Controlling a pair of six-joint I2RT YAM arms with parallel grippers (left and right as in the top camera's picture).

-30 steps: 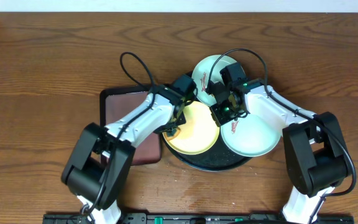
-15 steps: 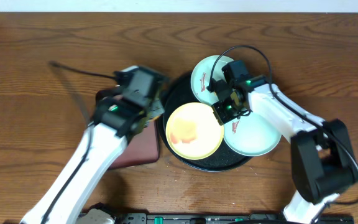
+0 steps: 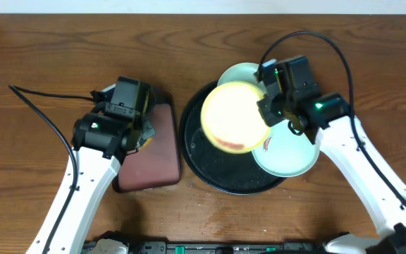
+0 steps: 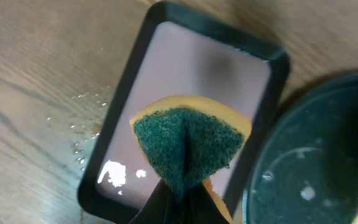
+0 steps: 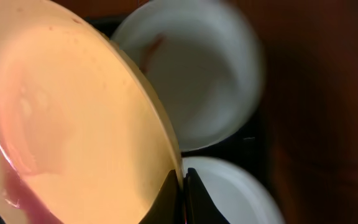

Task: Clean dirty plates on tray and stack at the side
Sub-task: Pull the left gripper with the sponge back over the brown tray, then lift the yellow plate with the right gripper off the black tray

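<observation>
My right gripper (image 3: 268, 111) is shut on the rim of the pale yellow plate (image 3: 234, 116) and holds it lifted and tilted above the round black tray (image 3: 203, 164); the wrist view shows the plate (image 5: 73, 118) with a reddish smear, pinched by the fingers (image 5: 183, 193). Two mint-blue plates lie on the tray, one at the back (image 3: 240, 70) and one at the right (image 3: 287, 155) with a small smear. My left gripper (image 3: 136, 137) is shut on a yellow sponge with a green scrub face (image 4: 188, 146), held over the maroon tray (image 4: 197, 68).
The rectangular maroon tray (image 3: 154, 159) with black rim lies left of the black tray. Water drops spot the wood (image 4: 82, 124) beside it. Cables run from both arms over the wooden table (image 3: 48, 56).
My right gripper has lifted the yellow plate off the black tray and tilted it. My left arm has swung left, away from the plate, to over the maroon tray with the sponge.
</observation>
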